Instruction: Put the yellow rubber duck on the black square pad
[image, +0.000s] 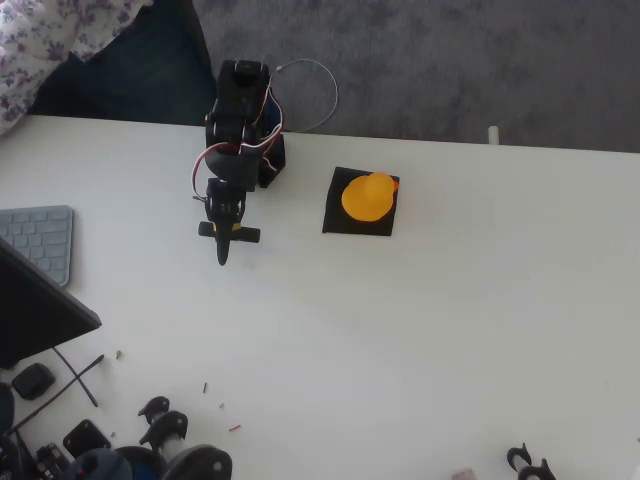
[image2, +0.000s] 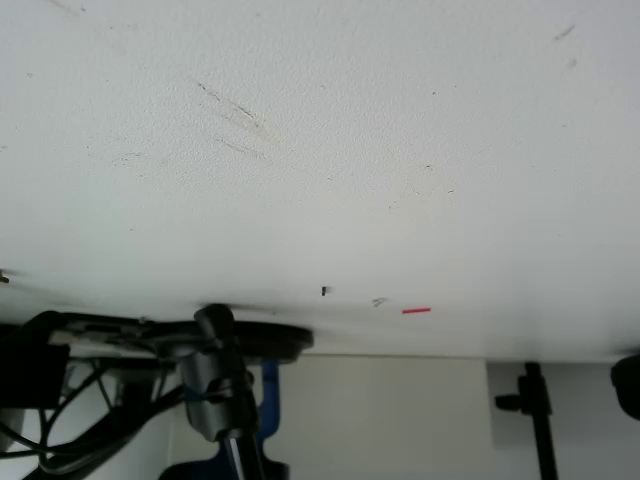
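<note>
The yellow rubber duck (image: 368, 195) sits on the black square pad (image: 345, 227) in the overhead view, near the table's far edge and right of the arm. It covers the pad's middle and upper right, and black shows around it on the left and bottom. My gripper (image: 222, 250) is left of the pad, well apart from the duck. It points toward the near side, its fingers are together, and nothing is held.
A grey keyboard (image: 40, 240) and a dark slanted panel (image: 35, 310) lie at the left edge. Black parts and cables (image: 165, 440) clutter the near left corner. The wrist view looks across the scuffed white table (image2: 320, 150), with a small red bit (image2: 416, 310) on it.
</note>
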